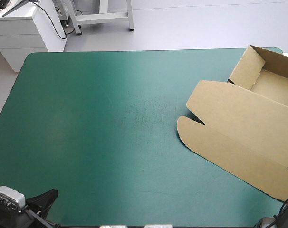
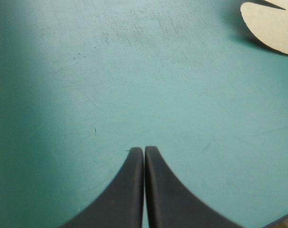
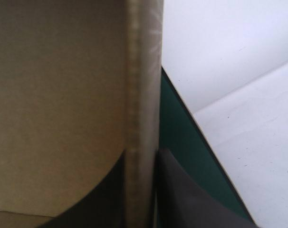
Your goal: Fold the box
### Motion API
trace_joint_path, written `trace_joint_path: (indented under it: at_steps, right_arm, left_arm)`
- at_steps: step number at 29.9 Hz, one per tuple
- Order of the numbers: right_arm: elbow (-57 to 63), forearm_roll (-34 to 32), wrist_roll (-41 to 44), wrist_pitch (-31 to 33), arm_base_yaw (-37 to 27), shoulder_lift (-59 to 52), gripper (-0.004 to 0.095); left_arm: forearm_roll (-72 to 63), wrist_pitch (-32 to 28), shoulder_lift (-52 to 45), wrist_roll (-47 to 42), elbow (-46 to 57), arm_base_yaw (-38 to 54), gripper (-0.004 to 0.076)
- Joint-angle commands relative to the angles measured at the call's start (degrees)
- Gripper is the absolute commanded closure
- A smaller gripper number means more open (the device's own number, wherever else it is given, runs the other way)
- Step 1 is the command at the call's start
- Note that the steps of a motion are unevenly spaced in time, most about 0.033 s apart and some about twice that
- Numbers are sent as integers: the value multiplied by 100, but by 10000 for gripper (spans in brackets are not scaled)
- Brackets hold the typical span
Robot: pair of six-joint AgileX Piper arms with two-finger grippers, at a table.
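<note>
I see the box at 3 o'clock on the teal-green cover, with its tray open and its lid flat. The right gripper is opening around one box wall. The left gripper, at 7 o'clock, has its fingers pressed together over the cover.

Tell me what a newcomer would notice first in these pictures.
The brown box stands out, an open tray with walls raised at the far right corner of the teal-green cover, its lid flat toward the near edge. The right gripper is opening around one box wall; the left gripper hangs shut over bare cover.
</note>
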Motion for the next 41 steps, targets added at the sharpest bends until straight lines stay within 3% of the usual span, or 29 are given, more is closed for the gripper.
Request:
trace_joint_path:
  at_steps: [1,5,7,14,16,18,24,32,41]
  right_arm:
    - [-245,130,-134,4,-34,-392,592]
    - [-245,137,-134,42,-34,-458,255]
    - [-245,109,-120,42,-57,-574,136]
    - [-245,388,10,42,-68,-1288,104]
    - [-218,608,-2,42,-56,-1592,153]
    - [-155,781,-60,42,-24,-1872,265]
    - [385,1298,-504,42,252,-2720,918]
    - [1495,1334,-740,-86,1175,-3807,911]
    - [2865,1112,-1192,-385,2893,-5202,910]
  left_arm:
    - [-42,-417,103,-1,-116,-15,734]
    - [-42,-417,103,-1,-116,-15,734]
    - [-42,-417,103,-1,-116,-15,734]
    - [-42,-417,103,-1,-116,-15,734]
    - [-42,-417,103,-1,-116,-15,734]
    - [-42,-417,103,-15,-116,-15,734]
    - [-42,-417,103,-15,-116,-15,734]
    - [-32,-464,103,-24,-116,-15,734]
    - [-32,-836,103,-22,-116,-15,734]
